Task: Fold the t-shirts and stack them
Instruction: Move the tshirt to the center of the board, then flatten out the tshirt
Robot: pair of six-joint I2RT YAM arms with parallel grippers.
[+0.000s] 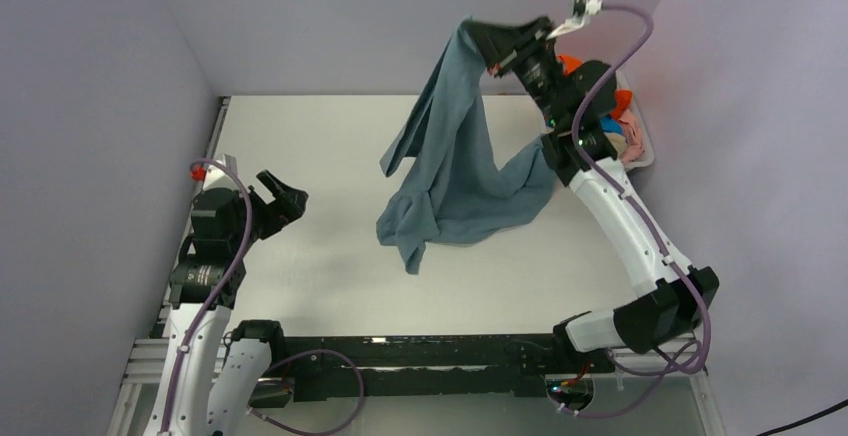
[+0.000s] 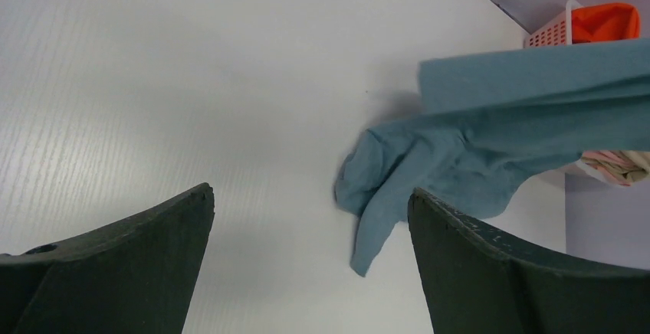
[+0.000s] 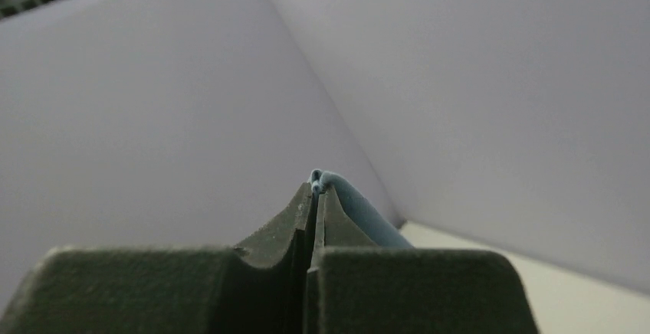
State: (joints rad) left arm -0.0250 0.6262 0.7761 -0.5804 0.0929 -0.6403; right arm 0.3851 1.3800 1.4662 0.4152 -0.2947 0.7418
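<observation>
My right jaws clamp the dusty grey-blue cloth t-shirt [image 1: 455,161], which hangs lengthwise beneath them, its trailing end ahead-right of my wide-apart left jaws.

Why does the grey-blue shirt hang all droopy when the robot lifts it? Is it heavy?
Probably very floppy: the grey-blue t-shirt droops in long folds from the right gripper, its lower end bunched on the table. Likely light too, since a small pinch of its edge holds it up.
</observation>
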